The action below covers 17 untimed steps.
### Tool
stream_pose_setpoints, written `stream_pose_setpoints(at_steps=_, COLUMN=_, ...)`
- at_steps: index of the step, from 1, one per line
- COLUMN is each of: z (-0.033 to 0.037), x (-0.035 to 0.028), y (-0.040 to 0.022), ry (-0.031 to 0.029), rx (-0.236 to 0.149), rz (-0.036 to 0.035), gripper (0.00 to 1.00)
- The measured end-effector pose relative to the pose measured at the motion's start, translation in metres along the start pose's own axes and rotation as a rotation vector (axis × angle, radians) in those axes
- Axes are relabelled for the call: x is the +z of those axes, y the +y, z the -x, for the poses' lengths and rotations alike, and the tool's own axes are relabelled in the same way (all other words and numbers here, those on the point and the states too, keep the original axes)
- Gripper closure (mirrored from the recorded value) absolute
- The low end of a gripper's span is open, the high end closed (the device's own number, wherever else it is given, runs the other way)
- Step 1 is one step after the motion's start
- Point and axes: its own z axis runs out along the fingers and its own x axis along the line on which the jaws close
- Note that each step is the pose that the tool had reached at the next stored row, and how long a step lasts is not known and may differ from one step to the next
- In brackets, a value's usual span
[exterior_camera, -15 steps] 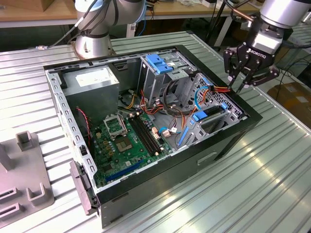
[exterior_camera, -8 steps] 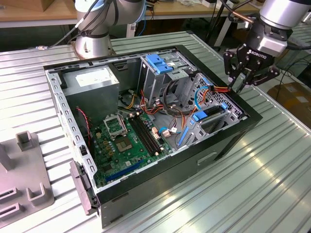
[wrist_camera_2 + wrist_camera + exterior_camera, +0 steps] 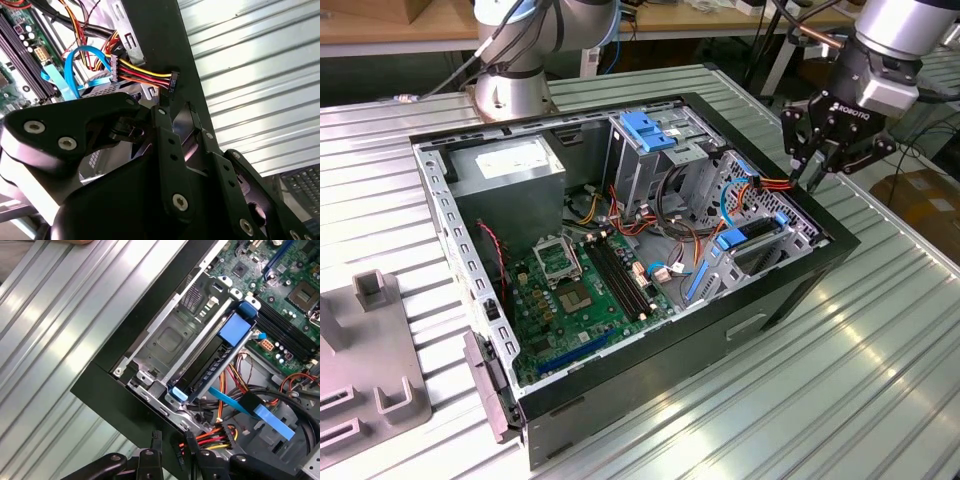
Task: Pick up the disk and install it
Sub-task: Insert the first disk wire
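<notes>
Pincer [image 3: 812,170], apart and empty, is held over case rim [image 3: 832,222]; disk [image 3: 755,250] is seen just inward, one end toward it.

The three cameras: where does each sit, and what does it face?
Exterior view: off the arm, looking down on the open computer case; arm and tool show.
First wrist view: on the arm, facing the drive cage; tool shows.
Second wrist view: on the arm, facing the case rim; tool shows.
Both wrist views share the coloured cables.
</notes>
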Motion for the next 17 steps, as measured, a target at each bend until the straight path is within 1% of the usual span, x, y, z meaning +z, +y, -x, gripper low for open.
stream_pose_setpoints(at_steps=2, z=0.0019, x=0.0001, y=-0.0016, ry=0.0005, rx=-0.015, rz=-0.0006, gripper=0.69)
stream_pose_setpoints(at_steps=6, z=0.0077, x=0.0002, y=-0.007, ry=0.0021, rx=-0.028, rz=-0.0005, gripper=0.69)
stream_pose_setpoints(at_steps=8, z=0.0078, x=0.0017, y=-0.0078, ry=0.0038, rx=-0.04, rz=-0.0023, gripper=0.69)
stream_pose_setpoints(at_steps=11, z=0.0073, x=0.0028, y=-0.0085, ry=0.0057, rx=-0.073, rz=-0.0041, gripper=0.69)
stream_pose_setpoints(at_steps=12, z=0.007, x=0.0032, y=-0.0088, ry=0.0062, rx=-0.087, rz=-0.0051, gripper=0.69)
stream_pose_setpoints(at_steps=14, z=0.0068, x=0.0047, y=-0.0092, ry=0.0077, rx=-0.133, rz=-0.0082, gripper=0.69)
stream_pose_setpoints(at_steps=15, z=0.0068, x=0.005, y=-0.0093, ry=0.0083, rx=-0.149, rz=-0.009, gripper=0.69)
stream_pose_setpoints(at_steps=17, z=0.0069, x=0.0063, y=-0.0092, ry=0.0099, rx=-0.21, rz=-0.0124, gripper=0.69)
